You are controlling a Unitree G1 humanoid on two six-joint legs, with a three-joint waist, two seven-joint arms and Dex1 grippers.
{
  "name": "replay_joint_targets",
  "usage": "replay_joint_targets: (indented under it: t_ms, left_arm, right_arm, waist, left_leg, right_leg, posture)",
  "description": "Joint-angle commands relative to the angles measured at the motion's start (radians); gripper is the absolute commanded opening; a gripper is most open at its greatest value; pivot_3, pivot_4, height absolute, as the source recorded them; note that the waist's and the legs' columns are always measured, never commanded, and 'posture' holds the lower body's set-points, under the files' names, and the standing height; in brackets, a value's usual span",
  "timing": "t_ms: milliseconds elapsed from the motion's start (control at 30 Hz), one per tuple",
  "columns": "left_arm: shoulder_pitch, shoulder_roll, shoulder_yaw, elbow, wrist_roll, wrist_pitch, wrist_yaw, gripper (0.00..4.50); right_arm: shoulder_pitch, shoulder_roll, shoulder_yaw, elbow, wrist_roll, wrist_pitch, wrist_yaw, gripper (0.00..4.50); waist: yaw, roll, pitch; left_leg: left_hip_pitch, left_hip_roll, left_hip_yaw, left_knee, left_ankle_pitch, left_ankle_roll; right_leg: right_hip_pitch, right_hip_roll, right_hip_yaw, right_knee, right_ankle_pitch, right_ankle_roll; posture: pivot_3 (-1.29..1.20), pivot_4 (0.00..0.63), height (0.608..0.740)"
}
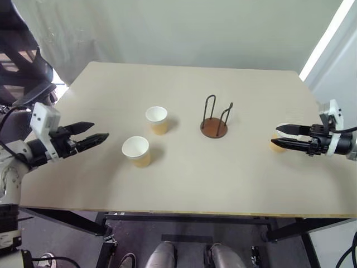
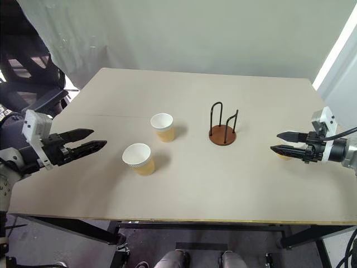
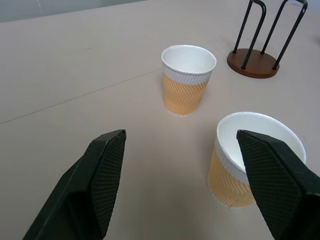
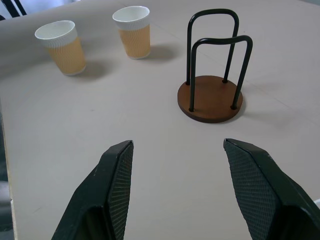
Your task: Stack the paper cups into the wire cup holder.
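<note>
Two tan-orange paper cups stand upright on the table left of centre, one farther back (image 1: 157,119) and one nearer (image 1: 136,151). A third cup (image 1: 276,147) peeks out from under my right gripper (image 1: 275,135), which hovers open over the table's right side with nothing between its fingers. The wire cup holder (image 1: 214,125), a brown disc with two black loops, stands empty mid-table between the cups and that gripper. My left gripper (image 1: 99,130) is open, level, just left of the nearer cup (image 3: 250,160) and apart from it. The right wrist view faces the holder (image 4: 212,97).
The beige table (image 1: 184,184) has open surface in front of and behind the holder. A black mesh chair (image 1: 22,61) stands off the table's far left corner. The table's front edge runs well in front of both grippers.
</note>
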Motion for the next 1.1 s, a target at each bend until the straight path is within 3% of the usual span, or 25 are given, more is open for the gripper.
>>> replay_joint_targets:
  t_ms: [33,300,567,867,1100]
  left_arm:
    - [-0.001,0.014,0.049,-0.034,-0.014,-0.001,0.009,3.77]
    - [0.002,0.031,0.055,-0.053,-0.022,0.009,-0.008,3.77]
    - [0.021,0.141,0.058,-0.110,-0.069,0.092,-0.137,3.77]
    - [0.102,0.110,0.059,-0.315,-0.166,0.206,-0.134,3.77]
    - [0.171,0.089,0.109,-0.413,-0.215,0.222,-0.112,3.77]
  right_arm:
    - [-0.031,-0.007,-0.007,-0.007,0.003,-0.018,0.006,2.93]
    - [-0.028,-0.008,-0.010,-0.018,0.007,-0.013,0.011,2.93]
    - [-0.004,0.013,-0.020,-0.147,0.055,0.047,-0.014,2.93]
    - [0.008,0.259,0.111,-0.327,0.007,0.179,-0.331,2.93]
    - [-0.036,0.380,0.157,-0.263,-0.094,0.164,-0.536,2.93]
  waist:
    - [0.000,0.000,0.000]
    - [0.000,0.000,0.000]
    - [-0.001,0.000,0.000]
    - [-0.007,0.000,0.000]
    - [-0.004,0.000,0.000]
  left_leg:
    - [0.000,0.000,0.000,0.000,0.000,0.000]
    - [0.000,0.000,0.000,0.000,0.000,0.000]
    - [0.000,0.000,0.000,0.000,-0.001,-0.001]
    - [0.001,0.001,0.000,0.001,0.000,0.000]
    - [0.001,0.001,-0.001,0.000,-0.002,-0.004]
  right_leg:
    - [0.000,0.000,0.000,0.000,0.000,0.000]
    - [0.000,0.000,0.000,0.001,0.000,0.000]
    - [0.000,0.000,0.000,0.000,0.000,-0.001]
    - [-0.001,0.001,0.000,0.002,-0.001,-0.002]
    - [-0.002,0.000,-0.001,0.004,-0.001,-0.002]
  posture:
    - [0.00,0.150,0.740]
    - [0.00,0.150,0.740]
    - [0.00,0.150,0.740]
    - [0.00,0.150,0.740]
    - [0.00,0.150,0.740]
